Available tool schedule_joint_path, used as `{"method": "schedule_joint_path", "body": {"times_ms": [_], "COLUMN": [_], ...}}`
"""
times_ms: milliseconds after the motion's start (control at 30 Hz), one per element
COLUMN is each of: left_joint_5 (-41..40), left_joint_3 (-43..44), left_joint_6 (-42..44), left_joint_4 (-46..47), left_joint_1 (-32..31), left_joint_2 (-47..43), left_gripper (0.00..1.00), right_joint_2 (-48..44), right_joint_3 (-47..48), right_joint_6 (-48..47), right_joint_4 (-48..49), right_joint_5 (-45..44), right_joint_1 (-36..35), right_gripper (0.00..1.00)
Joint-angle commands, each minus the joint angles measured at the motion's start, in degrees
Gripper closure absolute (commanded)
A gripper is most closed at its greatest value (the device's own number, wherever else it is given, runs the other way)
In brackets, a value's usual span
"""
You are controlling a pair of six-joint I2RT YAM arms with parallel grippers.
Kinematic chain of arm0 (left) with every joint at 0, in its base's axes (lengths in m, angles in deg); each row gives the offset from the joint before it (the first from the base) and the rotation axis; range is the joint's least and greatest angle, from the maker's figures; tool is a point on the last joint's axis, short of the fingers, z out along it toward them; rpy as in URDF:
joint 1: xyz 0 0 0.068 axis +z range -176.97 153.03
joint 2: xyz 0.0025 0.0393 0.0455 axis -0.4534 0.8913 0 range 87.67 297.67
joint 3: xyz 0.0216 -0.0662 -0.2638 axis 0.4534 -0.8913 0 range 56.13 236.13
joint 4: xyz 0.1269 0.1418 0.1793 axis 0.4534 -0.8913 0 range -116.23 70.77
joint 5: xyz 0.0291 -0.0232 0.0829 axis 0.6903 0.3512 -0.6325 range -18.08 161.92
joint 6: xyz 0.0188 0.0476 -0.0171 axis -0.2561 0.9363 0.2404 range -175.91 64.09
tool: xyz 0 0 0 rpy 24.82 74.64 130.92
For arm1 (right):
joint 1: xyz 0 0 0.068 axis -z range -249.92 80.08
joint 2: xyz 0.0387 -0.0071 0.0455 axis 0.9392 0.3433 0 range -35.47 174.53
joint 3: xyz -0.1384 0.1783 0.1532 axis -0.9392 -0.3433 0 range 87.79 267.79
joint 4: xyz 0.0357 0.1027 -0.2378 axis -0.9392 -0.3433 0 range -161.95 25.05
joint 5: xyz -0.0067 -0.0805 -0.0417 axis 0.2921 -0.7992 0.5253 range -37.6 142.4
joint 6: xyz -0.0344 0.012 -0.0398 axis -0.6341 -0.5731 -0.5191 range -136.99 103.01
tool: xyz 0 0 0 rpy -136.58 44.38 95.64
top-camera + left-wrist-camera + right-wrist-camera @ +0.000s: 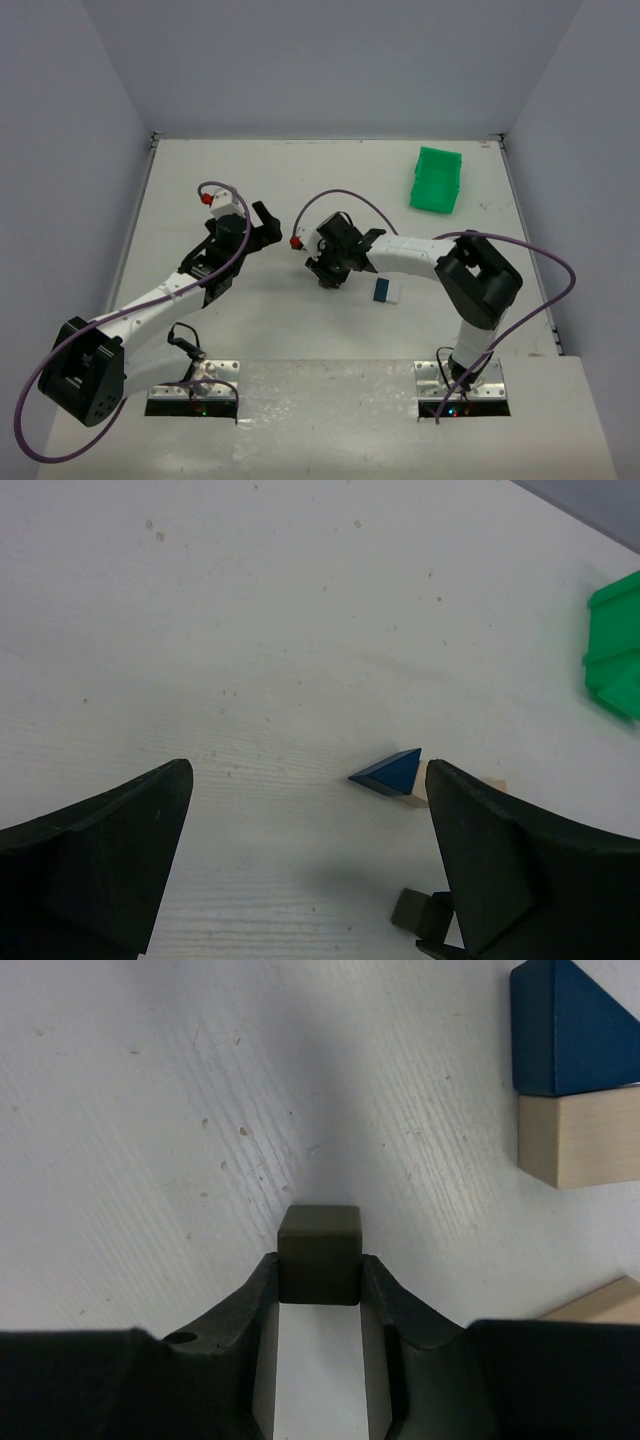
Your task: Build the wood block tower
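At the upper right of the right wrist view, the wood block tower (pixel 580 1060): only a dark blue wedge (pixel 560 1020) with a smooth painted face, touching a tan block (pixel 585 1140) of bare, fine-grained wood with square edges. Both cut off by the frame edge. Lower right, a second tan piece (pixel 600 1305), mostly out of frame, shape unclear.

Centre of the same view, an olive cube (pixel 320 1240): small, dull olive-brown, crisp corners. Pinched in the right tool (pixel 320 1265), narrow around it, matte black fingers (pixel 255 1300) pressed to either side. Near face of the cube visible between them; touching the desk (pixel 150 1110) or just above it, cannot tell. White desk surface, finely streaked and speckled. Tower ahead and to the right of this tool, apart from it.

From the left wrist, the left tool (pixel 308 775) spread wide, nothing between its broad dark fingers. Blue wedge just beyond the finger at the right of that view, the tan block partly hidden behind that finger.

From the top view, tower only a tiny blue-and-white patch, layers too small to make out, just beside the right forearm and near the right tool; left tool farther off to the left. Glossy green bin (pixel 437 180) well apart, toward the far right.
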Motion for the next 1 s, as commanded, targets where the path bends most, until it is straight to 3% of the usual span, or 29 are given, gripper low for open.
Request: {"method": "schedule_joint_path", "body": {"times_ms": [0,133,200,333,433,600,767,967], "left_joint_5": [-0.1,-1.2,-1.4,-2.9,-4.6,-9.2,-12.8,-13.7], "left_joint_3": [-0.1,-0.1,-0.2,-0.6,-1.3,-1.2,-1.5,-2.2], "left_joint_6": [0.2,0.1,0.2,0.2,0.1,-0.4,-1.1,-0.7], "left_joint_4": [2.7,2.2,2.7,1.9,1.5,-0.9,-1.7,0.9], "left_joint_1": [0.8,0.8,0.8,0.8,0.8,0.8,0.8,0.8], "left_joint_2": [-0.6,-1.2,-1.5,-2.5,-3.9,-4.8,-4.9,-2.1], "left_gripper": [0.0,0.0,0.0,0.0,0.0,0.0,0.0,0.0], "right_joint_2": [-5.8,-8.1,-7.8,-9.7,-12.6,-18.6,-25.7,-34.2], "right_joint_3": [3.5,12.3,21.4,24.6,20.9,13.1,1.5,-11.8], "right_joint_6": [-4.8,-10.0,-11.4,-15.9,-19.8,-27.1,-29.0,-29.5], "right_joint_4": [1.3,1.5,-0.8,-2.8,-5.6,-7.1,-8.7,-12.4], "right_joint_5": [-0.3,-3.9,-0.1,7.6,11.7,7.1,8.1,12.6], "right_joint_1": [0.0,2.0,4.3,11.0,14.7,16.0,18.8,20.5], "right_gripper": [0.8,0.83,0.84,0.86,0.86,0.87,0.9,0.87]}}
